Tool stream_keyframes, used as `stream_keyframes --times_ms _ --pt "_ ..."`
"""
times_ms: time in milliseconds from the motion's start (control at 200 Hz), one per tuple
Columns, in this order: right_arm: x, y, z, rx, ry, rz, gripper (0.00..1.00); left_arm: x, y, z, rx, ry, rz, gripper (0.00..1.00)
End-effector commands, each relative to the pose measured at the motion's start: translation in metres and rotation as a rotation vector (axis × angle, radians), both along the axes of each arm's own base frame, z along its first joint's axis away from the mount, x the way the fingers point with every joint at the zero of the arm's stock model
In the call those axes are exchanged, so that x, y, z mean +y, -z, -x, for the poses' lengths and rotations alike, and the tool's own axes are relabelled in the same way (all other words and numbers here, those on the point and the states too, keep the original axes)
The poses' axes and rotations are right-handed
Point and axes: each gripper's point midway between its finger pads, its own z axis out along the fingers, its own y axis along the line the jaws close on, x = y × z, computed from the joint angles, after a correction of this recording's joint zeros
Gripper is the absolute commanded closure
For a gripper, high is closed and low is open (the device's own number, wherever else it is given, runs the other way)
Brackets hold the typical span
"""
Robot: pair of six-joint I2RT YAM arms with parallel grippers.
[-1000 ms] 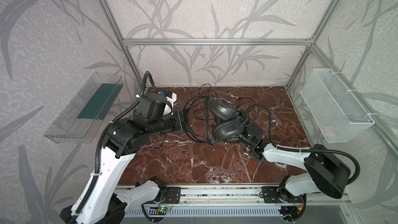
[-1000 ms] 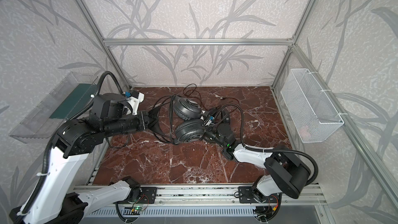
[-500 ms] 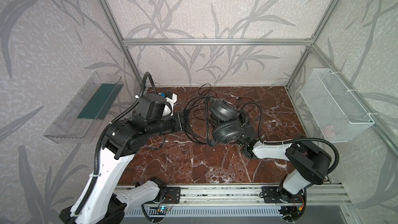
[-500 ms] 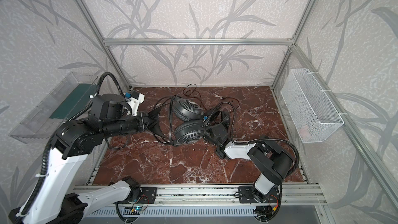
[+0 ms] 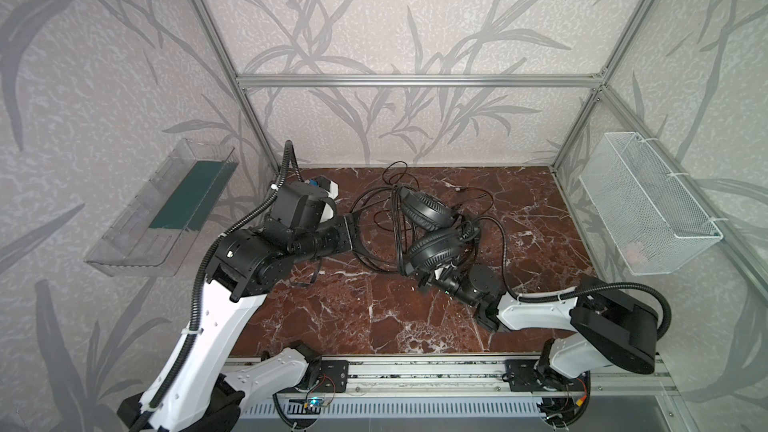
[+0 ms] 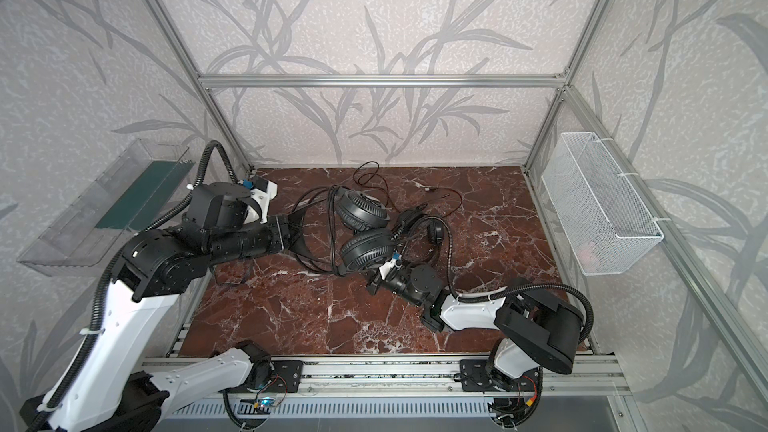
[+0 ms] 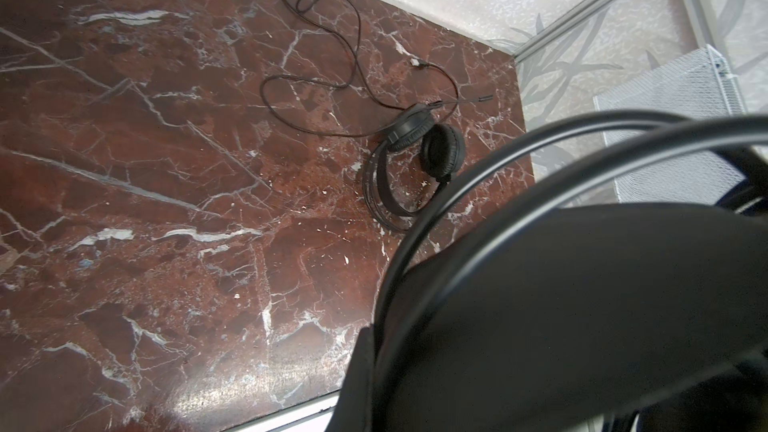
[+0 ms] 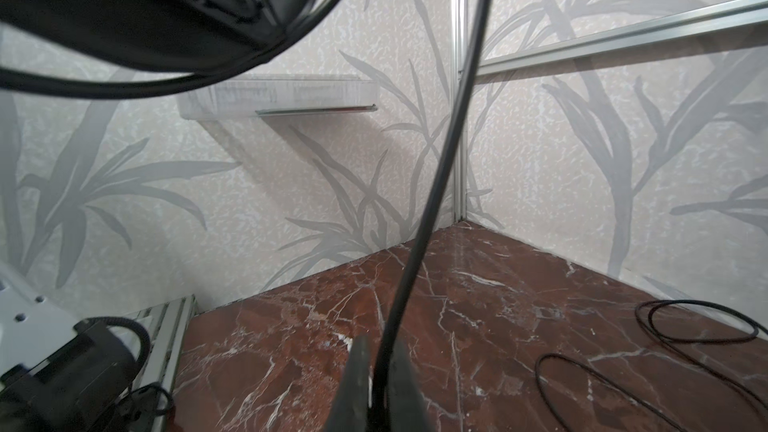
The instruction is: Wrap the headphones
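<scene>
One pair of headphones hangs above the marble floor, its earcups stacked in both top views. My left gripper is shut on its headband, whose wide pad and thin wires fill the left wrist view. My right gripper, just in front of the lower earcup, is shut on the thin black cable that runs up toward an earcup. Another pair of headphones lies on the floor.
Loose cable loops and a plug lie at the back of the floor. A clear plastic bin hangs on the left wall, a white mesh basket on the right wall. An aluminium rail runs along the front edge.
My right gripper has swung leftward from beside the earcups to in front of the lower one and has shut on the cable. The left arm has not moved.
</scene>
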Motion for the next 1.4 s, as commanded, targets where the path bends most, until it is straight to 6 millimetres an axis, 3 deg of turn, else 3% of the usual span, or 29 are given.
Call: stream_keyframes --times_ms 0,190,360,485,785,1135,1394 --pt "-0.006 -0.006 0.017 -0.026 0.007 -0.025 1.0 0.009 -0.019 -0.017 -0.086 -0.085 0.037 1.0" --pt "-0.017 0.016 0.027 0.022 0.018 -0.02 1.0 0.016 -0.015 -0.022 -0.074 -0.111 0.052 1.0" --pt "-0.001 0.008 0.057 0.023 -0.029 -0.006 1.0 0.024 0.002 -0.026 -0.041 -0.148 0.039 1.0" --pt "0.012 -0.007 0.067 0.036 -0.053 -0.021 1.0 0.027 0.018 -0.03 -0.023 -0.18 0.038 1.0" --pt "0.024 -0.027 0.069 0.091 -0.061 -0.04 0.97 0.035 0.053 -0.034 0.01 -0.241 0.0 1.0" --pt "0.018 -0.011 0.068 0.191 -0.055 0.005 0.78 0.042 0.09 -0.038 0.059 -0.253 -0.086 1.0" --pt "0.018 0.004 0.072 0.249 -0.071 0.037 0.79 0.04 0.14 -0.031 0.158 -0.276 -0.078 1.0"
